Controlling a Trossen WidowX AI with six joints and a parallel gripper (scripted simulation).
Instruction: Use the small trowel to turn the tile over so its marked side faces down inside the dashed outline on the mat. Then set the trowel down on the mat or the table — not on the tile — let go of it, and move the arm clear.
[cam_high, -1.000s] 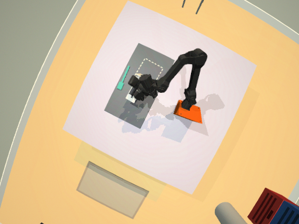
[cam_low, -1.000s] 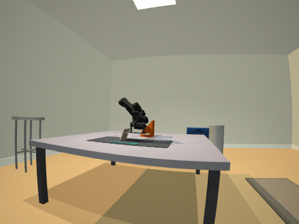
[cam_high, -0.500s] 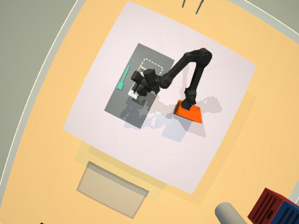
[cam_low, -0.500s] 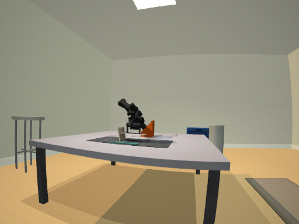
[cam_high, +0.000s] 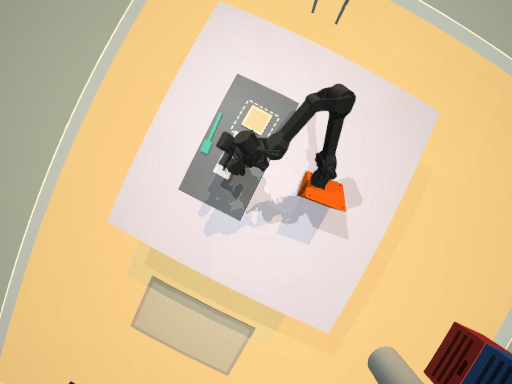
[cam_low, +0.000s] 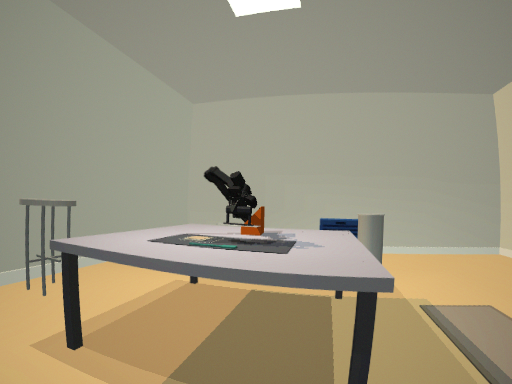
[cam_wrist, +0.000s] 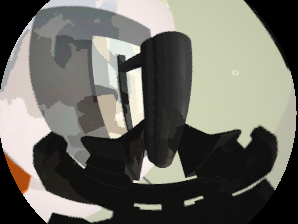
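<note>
The tile (cam_high: 257, 119) (cam_low: 200, 238) lies flat on the dark mat (cam_high: 200, 182) (cam_low: 270, 247), within the dashed outline (cam_high: 249, 101). Its upper face is plain tan and shows no mark. My gripper (cam_high: 232, 167) (cam_low: 239, 220) (cam_wrist: 158, 120) is shut on the black handle of the small trowel. The handle (cam_wrist: 167, 95) stands between the fingers in the wrist view, and the pale blade (cam_high: 221, 171) (cam_wrist: 102, 60) shows beyond it. Gripper and trowel hang a little above the mat, away from the tile. The arm hides part of the trowel and the outline's near side.
A teal flat-bladed tool (cam_high: 206, 146) (cam_low: 215, 245) lies along the mat's edge, beside the outline. The orange arm base (cam_high: 325, 195) (cam_low: 252, 230) stands on the pale table (cam_high: 280, 280) (cam_low: 200, 267). The forearm reaches over the mat's side near the tile.
</note>
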